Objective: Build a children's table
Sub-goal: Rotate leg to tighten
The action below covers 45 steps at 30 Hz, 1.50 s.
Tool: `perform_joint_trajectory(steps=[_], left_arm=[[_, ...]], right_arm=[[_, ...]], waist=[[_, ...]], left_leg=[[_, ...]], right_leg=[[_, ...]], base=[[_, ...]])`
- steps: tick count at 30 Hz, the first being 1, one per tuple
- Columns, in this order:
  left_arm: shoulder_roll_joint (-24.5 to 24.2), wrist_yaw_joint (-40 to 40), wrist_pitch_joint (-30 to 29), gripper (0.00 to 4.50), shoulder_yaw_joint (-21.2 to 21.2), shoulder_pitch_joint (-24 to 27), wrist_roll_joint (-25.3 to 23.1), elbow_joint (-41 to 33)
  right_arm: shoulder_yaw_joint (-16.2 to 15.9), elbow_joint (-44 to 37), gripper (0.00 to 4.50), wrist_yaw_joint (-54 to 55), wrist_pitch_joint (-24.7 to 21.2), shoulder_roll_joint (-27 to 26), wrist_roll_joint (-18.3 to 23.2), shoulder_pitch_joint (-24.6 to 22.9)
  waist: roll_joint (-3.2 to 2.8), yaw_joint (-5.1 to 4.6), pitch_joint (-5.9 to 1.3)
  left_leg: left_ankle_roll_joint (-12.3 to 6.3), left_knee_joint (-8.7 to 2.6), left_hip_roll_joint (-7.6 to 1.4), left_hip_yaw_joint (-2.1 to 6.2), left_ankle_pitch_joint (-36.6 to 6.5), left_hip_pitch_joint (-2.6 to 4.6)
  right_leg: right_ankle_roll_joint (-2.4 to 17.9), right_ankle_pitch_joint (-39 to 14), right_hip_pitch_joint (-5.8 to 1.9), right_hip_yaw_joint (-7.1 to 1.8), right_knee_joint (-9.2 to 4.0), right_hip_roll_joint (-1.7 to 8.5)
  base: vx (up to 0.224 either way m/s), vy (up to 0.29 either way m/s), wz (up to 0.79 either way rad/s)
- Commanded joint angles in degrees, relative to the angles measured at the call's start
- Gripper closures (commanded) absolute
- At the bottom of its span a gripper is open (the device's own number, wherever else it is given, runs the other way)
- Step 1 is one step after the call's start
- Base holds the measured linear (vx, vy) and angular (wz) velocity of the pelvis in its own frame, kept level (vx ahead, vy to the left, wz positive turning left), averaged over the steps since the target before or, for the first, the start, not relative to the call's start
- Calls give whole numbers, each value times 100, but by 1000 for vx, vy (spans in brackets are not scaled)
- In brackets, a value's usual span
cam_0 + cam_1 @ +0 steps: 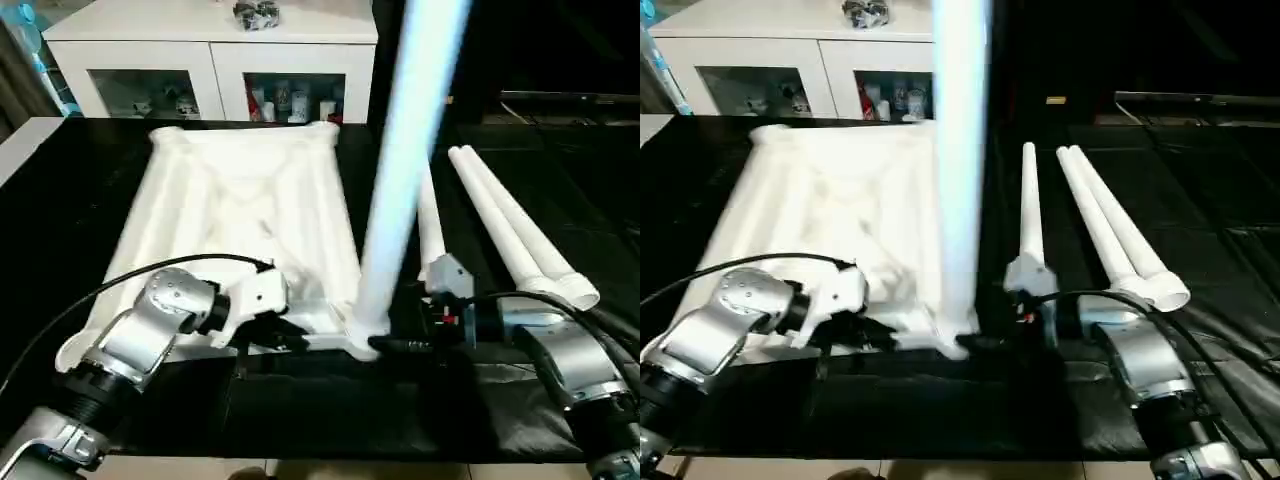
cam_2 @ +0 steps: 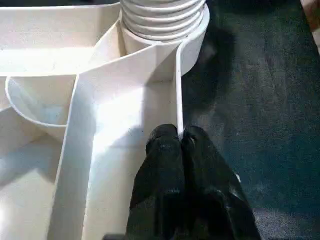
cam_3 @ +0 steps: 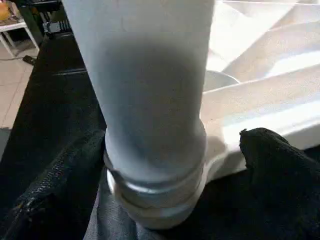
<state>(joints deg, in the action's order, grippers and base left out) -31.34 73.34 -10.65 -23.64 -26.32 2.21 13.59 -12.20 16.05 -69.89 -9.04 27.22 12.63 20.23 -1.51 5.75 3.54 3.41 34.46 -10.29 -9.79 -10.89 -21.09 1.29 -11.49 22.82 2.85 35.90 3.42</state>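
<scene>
At the tabletop's point(image 1: 240, 210) near right corner, a leg point(image 1: 405, 170) stands upright in its socket, directly between the spread, empty fingers of the right gripper point(image 1: 400, 345), while the left gripper point(image 2: 180, 145) pinches the tabletop's rim alongside.

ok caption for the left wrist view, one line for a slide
Left hand pinching the tabletop rim beside the corner socket holding a leg.
</scene>
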Motion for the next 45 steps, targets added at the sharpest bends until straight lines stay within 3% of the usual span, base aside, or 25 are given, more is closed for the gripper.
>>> perform_joint_trajectory(steps=[1,11,17,25,26,28,30,32,33,35,37,39,42,45], left_arm=[[-27,228,116,450,-253,-10,-129,26],[-23,308,237,450,-275,-30,-135,95],[-19,311,259,450,-272,-28,-141,136],[-19,311,259,450,-272,-28,-141,136],[-18,312,264,450,-274,-27,-142,145],[157,-2,-73,450,-36,-15,34,105],[427,-516,-632,450,316,29,291,-115],[507,-667,-786,450,402,50,353,-219],[693,-1064,-1085,450,563,106,401,-435],[903,-1550,-1387,450,724,185,376,-661],[1061,-1922,-1623,450,827,274,312,-837],[1213,-2219,-1843,450,923,358,241,-1006],[1469,-2673,-2242,450,1051,473,146,-1312],[1554,-2856,-2392,450,1065,492,134,-1419]], right_arm=[[-82,42,2,-83,74,-18,-67,153],[-191,200,90,-319,-150,-121,56,315],[-238,199,139,-386,-263,-109,91,291],[-238,199,139,-386,-263,-109,91,291],[-241,200,156,-386,-270,-111,90,284],[-157,89,156,-103,-501,-248,156,187],[-40,82,174,650,-655,-561,14,121],[-9,137,175,947,-641,-683,-85,128],[108,296,179,1600,-728,-1016,-191,189],[230,451,180,2239,-839,-1394,-241,269],[280,584,180,2678,-875,-1658,-306,340],[310,660,180,2993,-916,-1843,-362,389],[353,747,180,3450,-966,-2107,-453,462],[324,762,180,3485,-890,-2178,-530,475]], waist=[[33,-19,-397],[26,-11,-417],[15,-11,-413],[23,-11,-415],[15,-9,-416],[-23,-17,-409],[-12,-41,-410],[6,-82,-394],[-44,-135,-381],[-26,-198,-380],[-28,-306,-383],[-12,-342,-385],[-28,-350,-389],[-27,-338,-412]], left_leg=[[-287,-388,-271,72,-962,44],[-308,-373,-272,68,-837,39],[-289,-373,-271,68,-882,42],[-282,-372,-271,68,-857,42],[-280,-371,-272,68,-860,44],[-261,-373,-270,62,-872,55],[-179,-382,-273,70,-882,43],[-96,-392,-249,80,-1058,56],[-22,-414,-251,95,-1120,25],[28,-417,-234,106,-1248,36],[22,-410,-233,108,-1183,9],[-26,-395,-220,98,-1120,12],[-92,-390,-226,97,-976,2],[-182,-372,-233,85,-788,11]], right_leg=[[1237,-1088,-288,-269,-461,452],[1306,-807,-297,-262,-422,442],[1293,-902,-296,-262,-436,444],[1308,-859,-297,-262,-429,443],[1308,-865,-295,-262,-427,442],[1317,-884,-289,-267,-435,436],[1348,-883,-295,-261,-417,441],[1270,-1230,-286,-253,-468,444],[1214,-1379,-310,-256,-463,452],[1125,-1655,-299,-246,-513,453],[1139,-1562,-295,-253,-494,439],[1143,-1504,-298,-256,-513,428],[1176,-1279,-296,-259,-495,418],[1311,-711,-295,-261,-450,400]], base=[[0,0,0],[0,0,0],[0,0,0],[0,0,0],[0,0,0],[0,0,0],[0,0,0],[0,0,0],[0,0,0],[0,0,0],[0,0,0],[0,0,0],[0,0,0],[0,0,0]])
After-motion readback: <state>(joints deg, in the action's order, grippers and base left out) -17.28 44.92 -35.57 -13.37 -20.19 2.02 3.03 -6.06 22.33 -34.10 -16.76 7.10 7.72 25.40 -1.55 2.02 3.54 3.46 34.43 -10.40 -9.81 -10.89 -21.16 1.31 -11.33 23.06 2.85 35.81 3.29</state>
